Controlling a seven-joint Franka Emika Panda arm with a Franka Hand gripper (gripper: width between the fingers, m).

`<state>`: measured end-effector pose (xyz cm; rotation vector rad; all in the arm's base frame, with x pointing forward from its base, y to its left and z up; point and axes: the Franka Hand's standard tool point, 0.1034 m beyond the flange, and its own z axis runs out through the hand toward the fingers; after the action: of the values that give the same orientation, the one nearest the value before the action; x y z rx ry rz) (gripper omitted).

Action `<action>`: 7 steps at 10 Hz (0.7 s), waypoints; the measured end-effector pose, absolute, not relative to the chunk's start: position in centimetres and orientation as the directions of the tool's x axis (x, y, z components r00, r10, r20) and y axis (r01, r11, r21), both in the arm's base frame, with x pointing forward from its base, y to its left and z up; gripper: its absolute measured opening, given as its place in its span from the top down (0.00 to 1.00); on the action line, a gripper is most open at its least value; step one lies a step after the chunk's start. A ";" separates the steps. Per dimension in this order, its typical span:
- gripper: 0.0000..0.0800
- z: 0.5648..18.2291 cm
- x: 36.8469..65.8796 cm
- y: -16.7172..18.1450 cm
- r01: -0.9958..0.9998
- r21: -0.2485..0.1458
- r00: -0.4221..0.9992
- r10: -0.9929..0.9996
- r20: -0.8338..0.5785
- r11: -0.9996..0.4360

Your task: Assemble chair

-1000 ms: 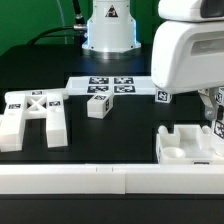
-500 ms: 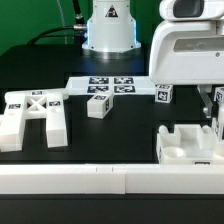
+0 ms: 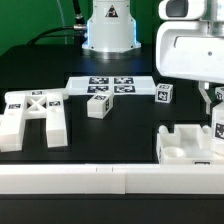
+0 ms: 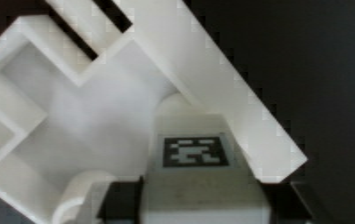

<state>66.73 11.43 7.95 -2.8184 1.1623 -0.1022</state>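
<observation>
My gripper [image 4: 206, 200] is shut on a thick white leg [image 4: 195, 150] that bears a black-and-white tag; dark fingers [image 4: 121, 202] press on both of its sides. In the exterior view the gripper [image 3: 216, 112] hangs at the right edge, the held leg [image 3: 219, 129] upright just above the right side of the square seat block [image 3: 185, 146]. The wrist view shows the seat block's recessed walls [image 4: 49, 110] right beneath the leg. The X-braced frame [image 3: 34, 113] lies at the exterior view's left.
A small tagged white block [image 3: 97, 105] and another tagged part [image 3: 164, 94] lie near the marker board [image 3: 110, 84] in mid-table. A long white rail [image 3: 100, 180] runs along the front. The arm's bulky white body [image 3: 190, 50] fills the upper right.
The arm has turned in place with the leg in its grip, uncovering the tagged part by the marker board. The other parts have not moved.
</observation>
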 end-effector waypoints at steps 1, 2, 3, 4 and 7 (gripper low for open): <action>0.64 7.9 66.7 11.4 -0.699 -0.110 0.709 -0.705 0.027 -0.707; 0.64 7.9 66.7 11.4 -0.680 -0.109 0.727 -0.686 0.030 -0.725; 0.42 7.9 66.7 11.5 -0.665 -0.108 0.741 -0.671 0.032 -0.739; 0.24 7.9 66.7 11.5 -0.613 -0.106 0.784 -0.619 0.040 -0.783; 0.19 7.8 66.7 11.4 -0.266 -0.075 0.960 -0.271 0.075 -0.961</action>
<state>66.71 11.41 7.77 -3.0460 0.4179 -0.1310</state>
